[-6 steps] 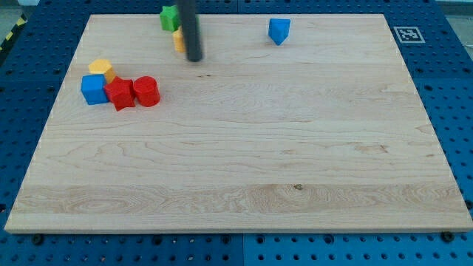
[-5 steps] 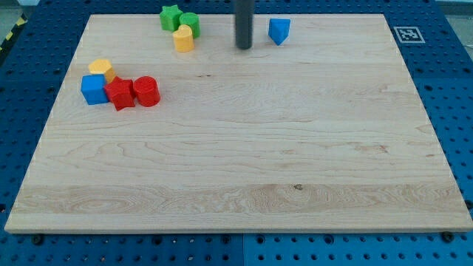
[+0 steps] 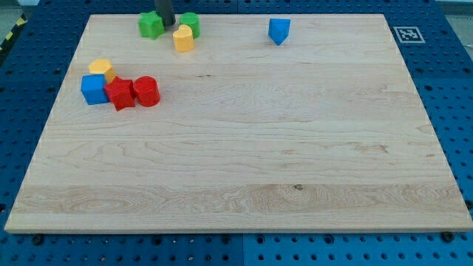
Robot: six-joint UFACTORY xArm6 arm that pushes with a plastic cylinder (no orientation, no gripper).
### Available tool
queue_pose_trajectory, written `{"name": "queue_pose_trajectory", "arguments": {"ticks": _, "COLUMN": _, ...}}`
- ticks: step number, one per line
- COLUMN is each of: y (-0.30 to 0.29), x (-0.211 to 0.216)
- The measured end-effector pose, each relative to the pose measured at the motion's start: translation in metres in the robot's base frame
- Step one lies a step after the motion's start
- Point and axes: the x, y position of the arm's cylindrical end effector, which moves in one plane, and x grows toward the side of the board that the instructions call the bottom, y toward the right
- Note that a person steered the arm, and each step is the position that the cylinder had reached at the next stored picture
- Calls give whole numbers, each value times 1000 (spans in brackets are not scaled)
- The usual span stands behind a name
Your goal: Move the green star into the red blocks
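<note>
Here, my tip [image 3: 167,24] at the view's top — touching the green star's [image 3: 151,24] right side, red blocks [image 3: 133,92] well below.

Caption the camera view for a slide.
My tip sits beside the green star near the view's top, far from the red blocks.

My tool comes down at the upper edge of the frame, left of centre, and my tip [image 3: 167,24] sits between two blocks on the counter [image 3: 259,155]. The green star [image 3: 151,24] is touching it on the left and the green cylinder [image 3: 191,21] is just beside it on the right. The yellow block [image 3: 183,38] lies just below the cylinder, touching it.

Well to the right along the top stands the blue block [image 3: 278,30], alone.

At the left edge, lower down, four blocks cluster. The yellow hexagon [image 3: 100,69] is uppermost, the blue cube [image 3: 93,89] just below it, the red star [image 3: 119,94] to the cube's right, and the red cylinder [image 3: 146,91] right of that.
</note>
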Motion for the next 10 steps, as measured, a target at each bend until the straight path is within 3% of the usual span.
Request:
{"name": "queue_pose_trajectory", "arguments": {"ticks": 1, "y": 8, "x": 16}}
{"name": "queue_pose_trajectory", "arguments": {"ticks": 3, "y": 5, "x": -39}}
{"name": "queue_pose_trajectory", "arguments": {"ticks": 4, "y": -9, "x": -36}}
{"name": "queue_pose_trajectory", "arguments": {"ticks": 6, "y": 42, "x": 42}}
{"name": "queue_pose_trajectory", "arguments": {"ticks": 8, "y": 58, "x": 1}}
{"name": "queue_pose_trajectory", "arguments": {"ticks": 10, "y": -21, "x": -17}}
